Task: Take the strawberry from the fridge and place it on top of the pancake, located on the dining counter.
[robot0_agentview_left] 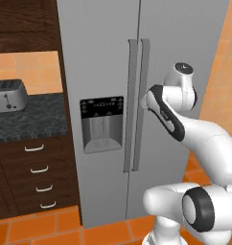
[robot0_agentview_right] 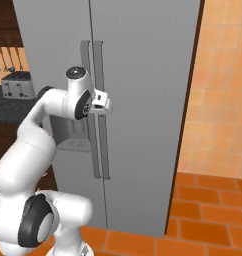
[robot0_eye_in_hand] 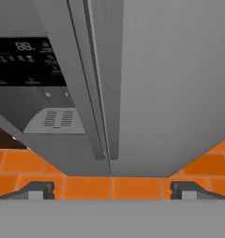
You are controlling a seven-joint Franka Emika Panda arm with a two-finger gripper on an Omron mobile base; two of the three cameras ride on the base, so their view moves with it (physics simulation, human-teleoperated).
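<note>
Both doors of the fridge (robot0_agentview_left: 103, 62) shut, strawberry presumably behind them, unseen; end effector (robot0_eye_in_hand: 112, 189) spread wide and empty, poised just before the paired vertical door handles (robot0_agentview_right: 95, 110); toaster (robot0_agentview_left: 7, 94) on dark speckled tabletop (robot0_agentview_left: 31, 119) beside.

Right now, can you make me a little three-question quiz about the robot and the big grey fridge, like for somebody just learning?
1. True or false: both doors of the fridge are shut.
2. What sits on the dark counter left of the fridge? A) toaster B) kettle C) bowl
3. Fill in: the gripper is ____, with nothing between its fingers.

Key
1. True: the two door handles stand side by side and no gap shows.
2. A
3. Open: it faces the handles from close by without touching them.
</note>
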